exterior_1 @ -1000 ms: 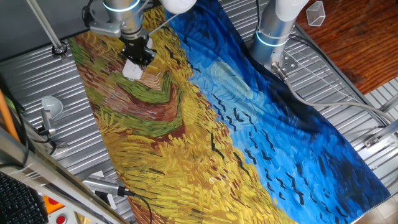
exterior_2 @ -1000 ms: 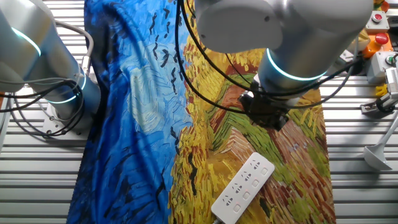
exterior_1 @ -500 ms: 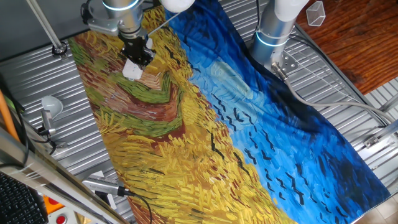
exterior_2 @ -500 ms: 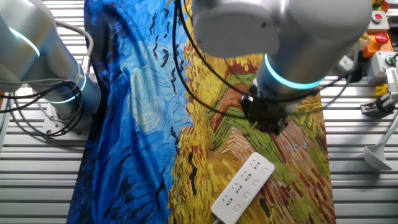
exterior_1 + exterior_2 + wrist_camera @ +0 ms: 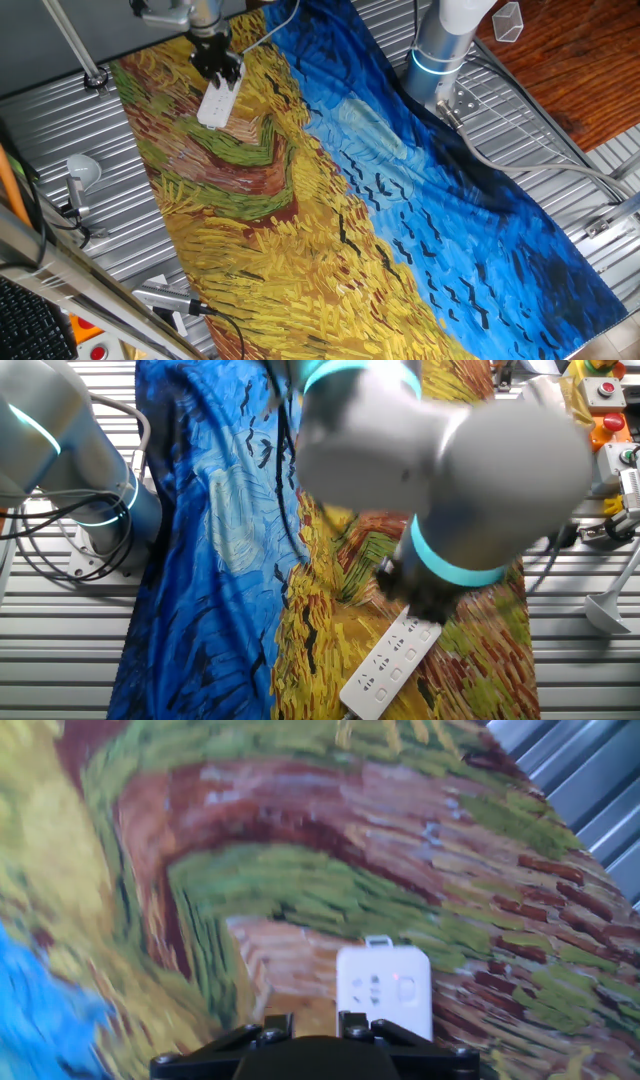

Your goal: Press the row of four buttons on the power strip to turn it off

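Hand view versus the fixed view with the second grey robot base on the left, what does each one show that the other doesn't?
Only the hand view shows the end of the white plastic power strip nearest the camera, with a small pinkish dot beside faint grey marks, and the grooved metal table at upper right.

Only that fixed view shows the strip's full run of sockets, the blue half of the painted cloth, the grey robot base and the arm's big grey wrist over the strip's far end.

Both show the strip lying on the yellow, green and brown brushstroke part of the cloth.
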You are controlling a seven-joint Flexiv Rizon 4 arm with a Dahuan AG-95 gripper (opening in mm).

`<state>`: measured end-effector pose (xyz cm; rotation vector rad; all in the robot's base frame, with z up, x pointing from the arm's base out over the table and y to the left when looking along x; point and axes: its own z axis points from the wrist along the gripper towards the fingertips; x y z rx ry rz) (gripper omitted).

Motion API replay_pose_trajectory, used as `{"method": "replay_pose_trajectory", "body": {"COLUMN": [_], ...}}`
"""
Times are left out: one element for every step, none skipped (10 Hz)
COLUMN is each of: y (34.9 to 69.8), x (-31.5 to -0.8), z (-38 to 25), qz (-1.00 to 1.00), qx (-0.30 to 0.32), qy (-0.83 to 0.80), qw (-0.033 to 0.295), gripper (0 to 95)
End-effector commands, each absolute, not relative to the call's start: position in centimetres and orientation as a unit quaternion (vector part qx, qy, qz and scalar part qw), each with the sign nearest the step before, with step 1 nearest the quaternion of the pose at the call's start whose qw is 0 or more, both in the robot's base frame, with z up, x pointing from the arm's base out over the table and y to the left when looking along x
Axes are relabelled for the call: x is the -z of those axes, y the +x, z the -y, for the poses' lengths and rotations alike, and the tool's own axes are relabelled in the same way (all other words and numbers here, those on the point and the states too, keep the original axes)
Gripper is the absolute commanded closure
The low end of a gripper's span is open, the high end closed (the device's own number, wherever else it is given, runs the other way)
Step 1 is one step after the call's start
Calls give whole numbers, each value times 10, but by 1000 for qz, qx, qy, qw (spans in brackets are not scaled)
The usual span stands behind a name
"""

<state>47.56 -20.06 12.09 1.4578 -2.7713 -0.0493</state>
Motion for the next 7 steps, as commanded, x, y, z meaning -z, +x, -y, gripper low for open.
{"method": "replay_pose_trajectory", "body": {"y": [467, 467, 467, 467, 467, 467, 468], "x": [-118, -118, -118, -118, -118, -118, -114], "z": [217, 217, 217, 217, 217, 217, 210], "qz": [878, 882, 884, 885, 891, 893, 894], "qx": [11, 15, 18, 18, 15, 12, 12], "qy": [478, 471, 468, 465, 454, 449, 448], "qw": [8, 5, 4, 4, 6, 8, 8], "gripper": [190, 190, 190, 190, 0, 0, 0]}}
